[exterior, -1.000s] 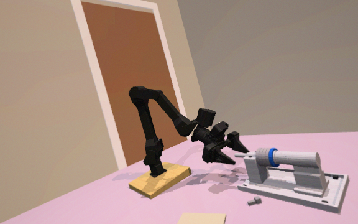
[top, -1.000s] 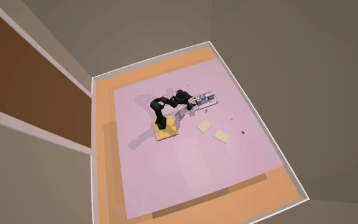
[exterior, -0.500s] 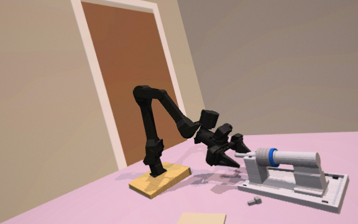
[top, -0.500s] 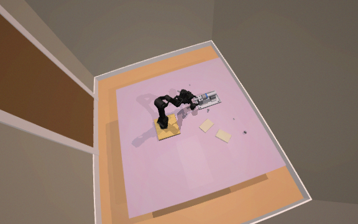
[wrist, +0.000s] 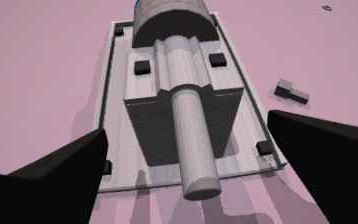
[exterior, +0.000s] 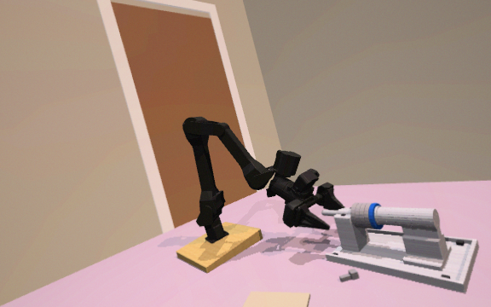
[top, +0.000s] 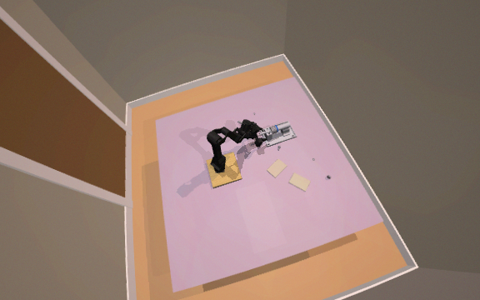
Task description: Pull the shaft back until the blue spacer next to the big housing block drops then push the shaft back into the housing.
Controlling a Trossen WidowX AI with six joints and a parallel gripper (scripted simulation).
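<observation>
The shaft's thin end (exterior: 330, 211) (wrist: 195, 145) sticks out of the near support block (exterior: 349, 234) (wrist: 183, 125) toward the arm. Grey spacers (exterior: 360, 214) (wrist: 175, 22) sit around the shaft beyond this block. The blue spacer (top: 277, 128) (exterior: 374, 216) is around the shaft between them and the big housing (top: 284, 126) (exterior: 407, 216). Only its blue edge shows in the wrist view. My gripper (exterior: 336, 217) (wrist: 189, 127) is open and empty, its fingers on either side of the shaft end. Contact with the shaft is not visible. The shaft inside the housing is hidden.
The housing's base plate (top: 282, 142) (exterior: 470, 260) lies on the pink table (top: 207, 233). A small grey bolt (top: 278, 147) (exterior: 349, 275) (wrist: 291, 92) lies beside it. Two beige tiles (top: 277, 167) (top: 299, 182) and a small dark part (top: 328, 177) lie farther off.
</observation>
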